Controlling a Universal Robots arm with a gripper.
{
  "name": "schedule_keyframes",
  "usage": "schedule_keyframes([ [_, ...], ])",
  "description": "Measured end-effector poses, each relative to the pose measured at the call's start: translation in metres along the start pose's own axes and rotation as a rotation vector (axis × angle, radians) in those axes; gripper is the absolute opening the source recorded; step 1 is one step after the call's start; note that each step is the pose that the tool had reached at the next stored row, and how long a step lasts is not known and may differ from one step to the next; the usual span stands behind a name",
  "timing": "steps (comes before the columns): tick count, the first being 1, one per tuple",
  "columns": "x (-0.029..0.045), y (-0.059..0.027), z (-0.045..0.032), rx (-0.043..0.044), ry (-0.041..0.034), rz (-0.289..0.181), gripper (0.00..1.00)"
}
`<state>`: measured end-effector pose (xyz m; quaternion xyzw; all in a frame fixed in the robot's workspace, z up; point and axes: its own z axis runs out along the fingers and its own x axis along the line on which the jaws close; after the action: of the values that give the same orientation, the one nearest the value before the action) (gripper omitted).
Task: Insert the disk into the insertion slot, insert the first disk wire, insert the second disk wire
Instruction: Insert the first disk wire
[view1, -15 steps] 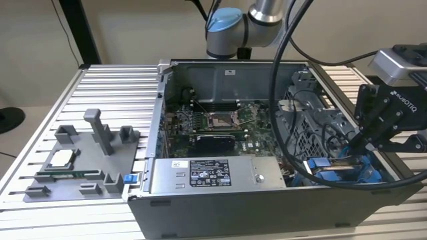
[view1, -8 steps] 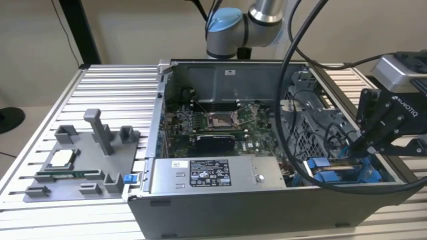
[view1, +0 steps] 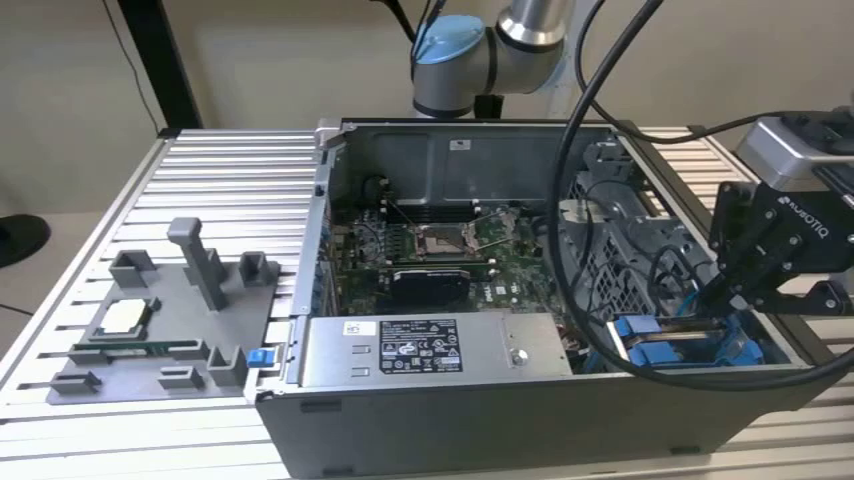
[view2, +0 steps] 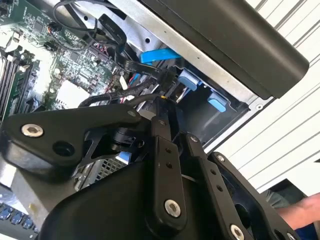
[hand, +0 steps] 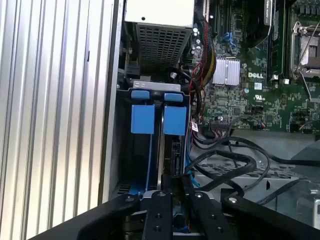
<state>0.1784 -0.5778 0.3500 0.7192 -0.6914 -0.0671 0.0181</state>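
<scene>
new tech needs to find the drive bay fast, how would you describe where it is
Start at the open computer case on the slatted metal table. Along its near wall sits the grey labelled power-supply box; the insertion slot fills the corner to the exterior view's right of it. Bright blue plastic tabs set it apart from that grey box.

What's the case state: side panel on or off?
Off. In the exterior view the case lies open on top, with the motherboard and power supply exposed.

gripper (hand: 175, 182): matt black, probably metal | table (view1: 227, 180): ribbed bare metal | insertion slot (hand: 142, 119): blue plastic tabs
</scene>
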Motion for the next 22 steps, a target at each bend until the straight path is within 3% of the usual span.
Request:
schedule_keyframes([
  [10,-0.0026,-0.0009,0.0043,0.0001,0.0001,0.000,0.00],
  [22,-0.0026,-0.0014,0.0082,0.0078,0.0001,-0.001,0.00],
])
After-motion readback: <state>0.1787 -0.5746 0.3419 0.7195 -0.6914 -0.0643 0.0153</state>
